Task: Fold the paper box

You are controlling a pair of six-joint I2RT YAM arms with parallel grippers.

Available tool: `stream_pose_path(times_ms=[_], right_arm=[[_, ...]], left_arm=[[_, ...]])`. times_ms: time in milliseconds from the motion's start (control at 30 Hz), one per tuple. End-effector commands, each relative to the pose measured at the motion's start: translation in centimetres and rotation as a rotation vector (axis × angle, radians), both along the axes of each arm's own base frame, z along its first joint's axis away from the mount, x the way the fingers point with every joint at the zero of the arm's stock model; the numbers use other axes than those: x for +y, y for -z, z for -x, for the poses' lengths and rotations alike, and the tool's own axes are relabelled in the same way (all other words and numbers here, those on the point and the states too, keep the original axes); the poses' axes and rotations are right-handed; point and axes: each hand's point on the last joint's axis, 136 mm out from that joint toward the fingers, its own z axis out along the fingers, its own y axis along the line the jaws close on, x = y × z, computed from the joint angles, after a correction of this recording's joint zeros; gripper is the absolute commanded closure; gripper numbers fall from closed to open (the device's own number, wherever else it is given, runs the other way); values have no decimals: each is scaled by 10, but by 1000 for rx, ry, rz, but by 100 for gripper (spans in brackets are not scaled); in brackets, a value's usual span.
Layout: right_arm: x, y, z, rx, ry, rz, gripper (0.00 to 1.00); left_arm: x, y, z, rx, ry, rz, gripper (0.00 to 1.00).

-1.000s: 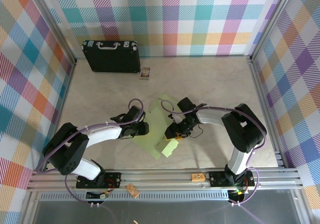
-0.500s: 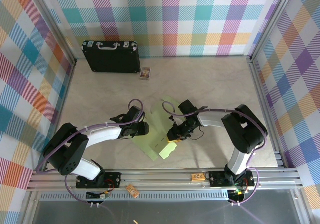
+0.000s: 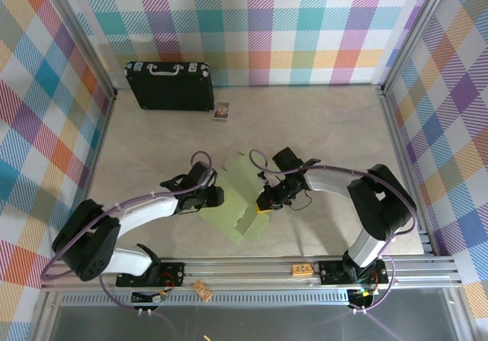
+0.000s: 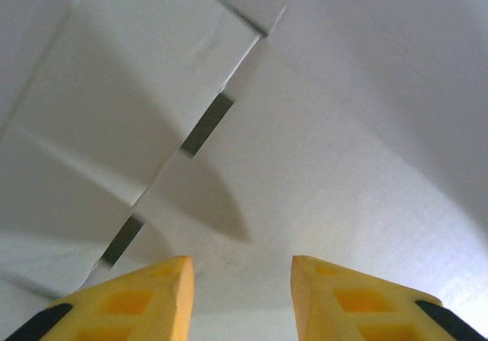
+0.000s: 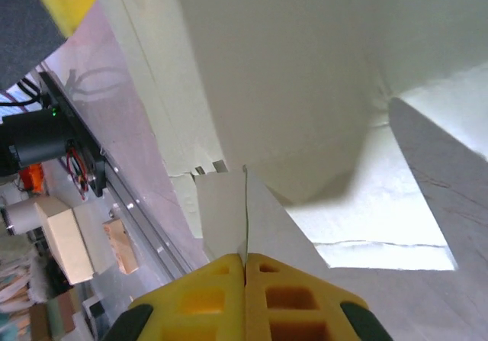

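Observation:
The paper box (image 3: pixel 238 190) is a pale green card cutout, partly folded, lying mid-table between both arms. My right gripper (image 3: pixel 263 202) is at its right edge. In the right wrist view this gripper (image 5: pixel 245 257) is shut on a thin upright flap of the paper box (image 5: pixel 305 89), and the flap's edge runs out from between the yellow fingers (image 5: pixel 290 295). My left gripper (image 3: pixel 217 197) rests at the card's left edge. In the left wrist view its jaws (image 4: pixel 242 261) stand apart over the paper box (image 4: pixel 320 127), with nothing pinched between the fingertips (image 4: pixel 171 280).
A black case (image 3: pixel 169 85) with a silver handle stands against the back wall, with a tiny picture card (image 3: pixel 222 111) beside it. An aluminium rail (image 3: pixel 252 268) runs along the near edge and has a small wooden block (image 3: pixel 300 269) on it. Checked walls close the sides.
My right gripper has closed onto the box's flap. The near right flap has been drawn in toward the sheet. The left arm has shifted slightly left.

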Motion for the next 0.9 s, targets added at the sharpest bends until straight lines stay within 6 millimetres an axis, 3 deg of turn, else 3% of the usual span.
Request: stream_pose_path(times_ms=[0,100,233,333,400,500,600,733,867], right_arm=[[-16,-20,-22,-136,6,154,100],[-31,-42,-45,-261,24,272,100],[-66,-96,-93,-506,92,506,100],[-99,-142,-129,-721,155,738,100],[-104,-161,-141,-850,135,863,100],[-99,-150,-146,-960,26,1070,100],[-92,-113,-142,-974,-82,1228,100],[-80,-71,-132,-977,-147,1265,100],[-70,-57,-128,-1022,-163,1237,93]], left_arm=[[16,-42,-6,-80,-73,-7,56],[35,-79,-5,-175,-135,-16,56],[57,-121,8,-285,-172,15,55],[74,-135,19,-340,-201,17,54],[85,-139,25,-363,-235,8,54],[92,-139,29,-379,-264,21,55],[96,-139,31,-388,-283,26,55],[105,-137,33,-393,-314,6,56],[117,-128,34,-370,-373,-48,57]])
